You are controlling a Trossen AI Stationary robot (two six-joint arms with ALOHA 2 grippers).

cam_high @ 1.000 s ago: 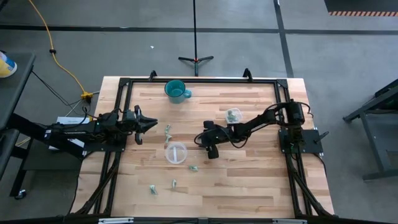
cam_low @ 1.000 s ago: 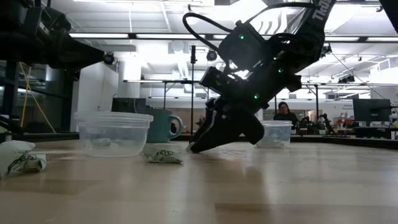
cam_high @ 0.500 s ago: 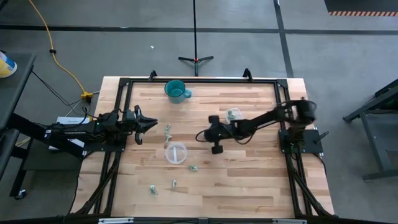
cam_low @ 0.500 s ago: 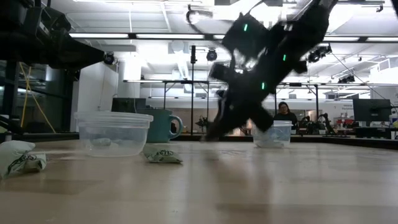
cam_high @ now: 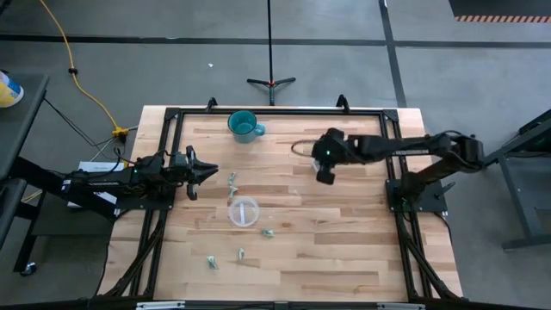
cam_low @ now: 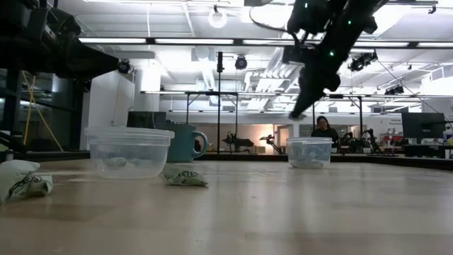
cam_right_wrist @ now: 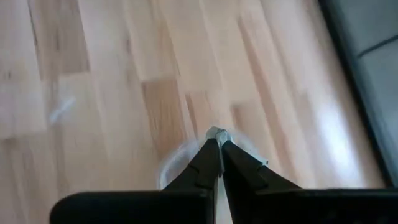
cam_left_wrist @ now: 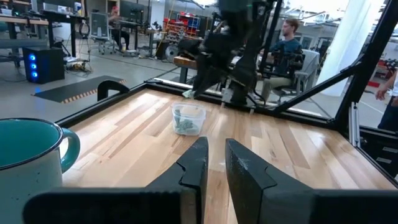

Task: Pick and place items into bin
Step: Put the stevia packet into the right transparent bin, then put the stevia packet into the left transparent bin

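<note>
My right gripper [cam_high: 325, 166] hangs above the small clear bin [cam_low: 308, 151], tips down, shut on one tiny pale green-grey item [cam_right_wrist: 216, 132]. The bin stands at the table's far right of centre with several items in it [cam_left_wrist: 185, 122]. More items lie loose on the wood: two [cam_high: 232, 179] near my left gripper and three [cam_high: 268, 232] toward the near edge. My left gripper [cam_high: 209, 170] waits high at the table's left, its fingers [cam_left_wrist: 198, 163] a narrow gap apart with nothing between them. My right gripper pinches the tiny item [cam_right_wrist: 216, 132] at the very ends of its two fingers. The fingers slant down from above. The item is lifted clear of the table and pokes out just past the tips [cam_low: 292, 114], above the bin's rim [cam_right_wrist: 163, 167].
A larger clear round tub [cam_high: 244, 211] stands at the table's middle. A teal mug [cam_high: 244, 126] stands near the far edge. A black frame [cam_high: 258, 111] runs round the tabletop. People sit in the room beyond the table [cam_low: 325, 129].
My right gripper has risen off the table beside the middle tub and swung up toward the far right, ending high over the small bin with a tiny piece at its tips. My left arm has kept still.
</note>
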